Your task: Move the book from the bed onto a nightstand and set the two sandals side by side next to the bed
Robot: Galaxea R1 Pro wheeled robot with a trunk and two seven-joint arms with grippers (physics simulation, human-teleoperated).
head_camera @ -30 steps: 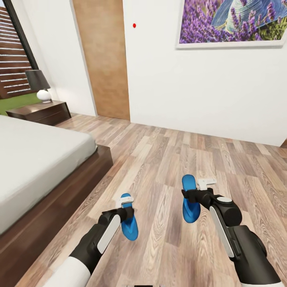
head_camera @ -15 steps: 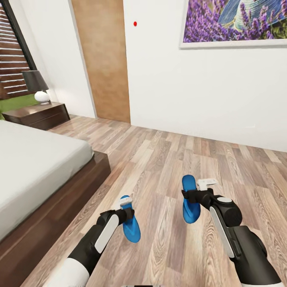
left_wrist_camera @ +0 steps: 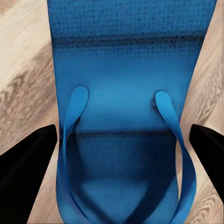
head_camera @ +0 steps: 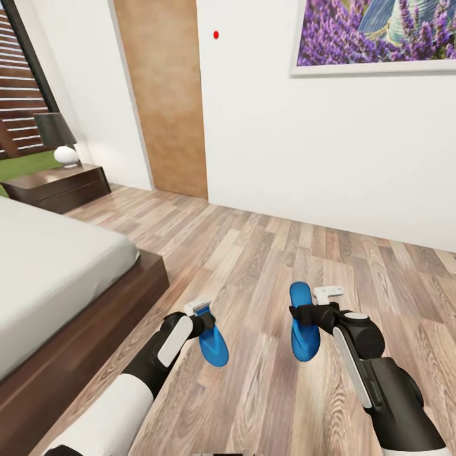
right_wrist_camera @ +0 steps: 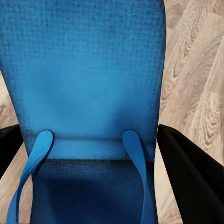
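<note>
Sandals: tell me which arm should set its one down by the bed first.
Left, probably. The left tool holds its sandal on the side nearer the bed; the right tool with the other sandal is farther out over the floor.

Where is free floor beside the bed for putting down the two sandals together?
Bare planks run along the bed frame's side, between it and the left gripper; both grippers hold sandals, the left sandal and the right sandal. More open floor reaches toward the white wall. It narrows near the nightstand.

Bright, even, sharp rendered light
</note>
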